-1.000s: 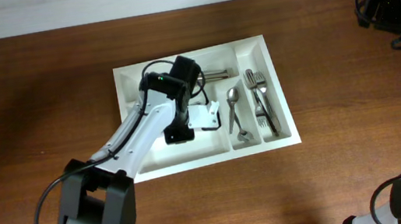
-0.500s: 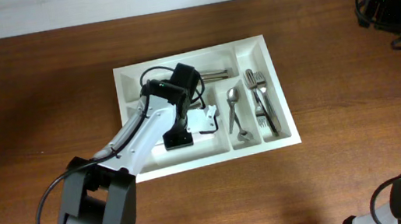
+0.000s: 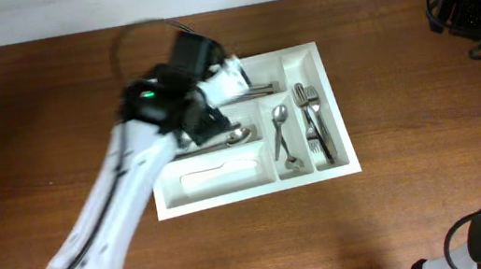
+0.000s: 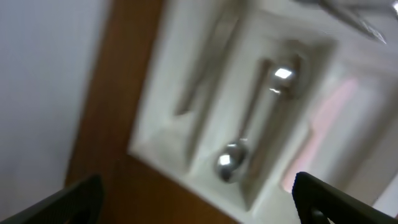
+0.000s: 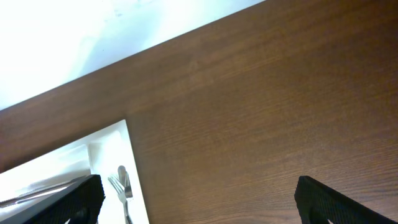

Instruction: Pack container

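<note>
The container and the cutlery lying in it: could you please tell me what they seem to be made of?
The container looks like moulded white plastic with a smooth, faintly glossy finish; its dividers appear formed in one piece. The spoon and forks look like polished metal, probably stainless steel, judging by their silver colour and bright glints.

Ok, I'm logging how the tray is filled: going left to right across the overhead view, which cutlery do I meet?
Spoon in the middle long compartment → spoon in the narrow compartment → forks in the rightmost compartment.
</note>
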Action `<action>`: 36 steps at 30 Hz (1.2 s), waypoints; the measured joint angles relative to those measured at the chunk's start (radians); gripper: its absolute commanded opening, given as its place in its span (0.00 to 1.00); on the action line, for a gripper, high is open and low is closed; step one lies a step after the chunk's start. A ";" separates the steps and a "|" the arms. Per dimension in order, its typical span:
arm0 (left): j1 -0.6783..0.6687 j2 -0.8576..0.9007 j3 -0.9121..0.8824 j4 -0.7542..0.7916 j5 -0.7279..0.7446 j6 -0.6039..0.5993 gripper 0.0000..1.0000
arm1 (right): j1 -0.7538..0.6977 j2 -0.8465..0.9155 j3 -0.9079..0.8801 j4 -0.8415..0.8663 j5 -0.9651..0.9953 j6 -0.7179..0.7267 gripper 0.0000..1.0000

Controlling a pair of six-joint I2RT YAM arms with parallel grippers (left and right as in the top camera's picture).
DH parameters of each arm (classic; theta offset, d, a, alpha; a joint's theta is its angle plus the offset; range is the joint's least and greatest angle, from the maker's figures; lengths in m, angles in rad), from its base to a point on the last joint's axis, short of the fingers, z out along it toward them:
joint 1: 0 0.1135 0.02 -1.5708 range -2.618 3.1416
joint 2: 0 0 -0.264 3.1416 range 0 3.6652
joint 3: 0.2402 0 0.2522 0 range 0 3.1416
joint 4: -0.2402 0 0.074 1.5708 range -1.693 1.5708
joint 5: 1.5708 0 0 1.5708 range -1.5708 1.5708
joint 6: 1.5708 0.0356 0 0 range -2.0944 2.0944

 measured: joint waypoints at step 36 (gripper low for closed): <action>0.818 -0.089 0.030 -0.151 -0.069 -0.504 0.99 | 0.001 0.000 0.000 0.000 0.000 0.000 0.99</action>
